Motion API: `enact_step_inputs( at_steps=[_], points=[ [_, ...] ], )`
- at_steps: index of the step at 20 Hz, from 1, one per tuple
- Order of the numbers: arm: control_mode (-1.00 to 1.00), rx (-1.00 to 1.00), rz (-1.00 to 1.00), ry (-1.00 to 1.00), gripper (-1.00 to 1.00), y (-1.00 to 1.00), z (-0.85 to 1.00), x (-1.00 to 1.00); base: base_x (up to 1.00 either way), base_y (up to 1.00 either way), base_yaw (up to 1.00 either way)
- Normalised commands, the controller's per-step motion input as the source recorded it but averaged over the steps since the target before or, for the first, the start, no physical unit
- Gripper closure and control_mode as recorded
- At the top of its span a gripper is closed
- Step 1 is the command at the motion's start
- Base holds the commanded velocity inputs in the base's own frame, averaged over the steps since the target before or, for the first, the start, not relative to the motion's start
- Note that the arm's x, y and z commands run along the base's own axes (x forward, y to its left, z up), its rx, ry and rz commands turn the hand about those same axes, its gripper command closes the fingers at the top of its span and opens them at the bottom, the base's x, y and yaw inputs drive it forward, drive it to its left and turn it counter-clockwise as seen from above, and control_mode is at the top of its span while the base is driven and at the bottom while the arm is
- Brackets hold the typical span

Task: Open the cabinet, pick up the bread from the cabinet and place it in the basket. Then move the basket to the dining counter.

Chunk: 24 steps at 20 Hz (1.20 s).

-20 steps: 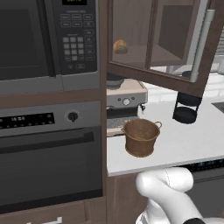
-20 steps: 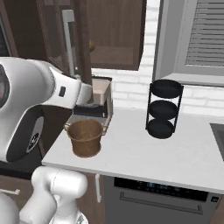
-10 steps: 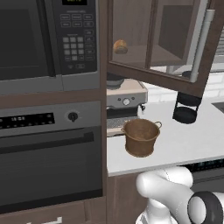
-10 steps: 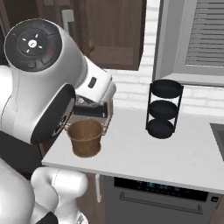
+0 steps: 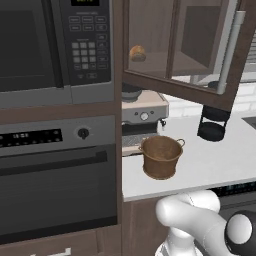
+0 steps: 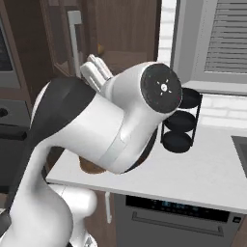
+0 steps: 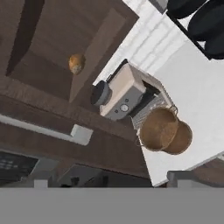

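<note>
The oven [image 5: 55,175] and the microwave [image 5: 50,45] above it stand at nine o'clock in the left base view, and beside them the white worktop [image 5: 220,160] runs toward three o'clock. Above the worktop the cabinet [image 5: 185,50] is open, its glass door swung out with the long silver handle [image 5: 230,50] at two o'clock. The robot arm [image 6: 111,130] bulks across the middle of the right base view, covering most of the basket there. A coffee machine [image 5: 142,117] sits against the wall below the cabinet, and the black three-tier rack stands at three o'clock of it, well apart. The basket [image 5: 161,156] rests upright on the worktop just in front of the coffee machine, at the centre of the left base view; in the hand view it lies at four o'clock [image 7: 165,131]. The bread [image 5: 137,53] sits on the cabinet shelf at twelve o'clock, behind the glass door; in the hand view it shows at ten o'clock [image 7: 76,63]. The gripper's fingers are wide apart at the bottom of the hand view, so I can tell that they are open and hold nothing.
</note>
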Motion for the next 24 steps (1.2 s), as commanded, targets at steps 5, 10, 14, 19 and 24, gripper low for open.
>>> enact_step_inputs(
  at_steps=[5,10,14,19,24],
  points=[
    [-1.0,0.43,-0.04,-0.02,-1.0,-0.19,-0.01,0.86,0.0,0.0,0.0],
    [-1.0,0.15,0.0,0.13,-1.0,-0.31,0.29,0.95,0.0,0.0,0.0],
    [-1.0,0.05,0.0,0.02,-1.0,-0.47,0.0,0.6,0.0,0.0,0.0],
    [-1.0,0.12,0.0,0.01,-1.0,-0.03,0.0,0.55,0.0,0.0,0.0],
    [-1.0,0.12,0.01,0.0,-1.0,0.17,0.0,0.55,0.0,0.0,0.0]
  ],
)
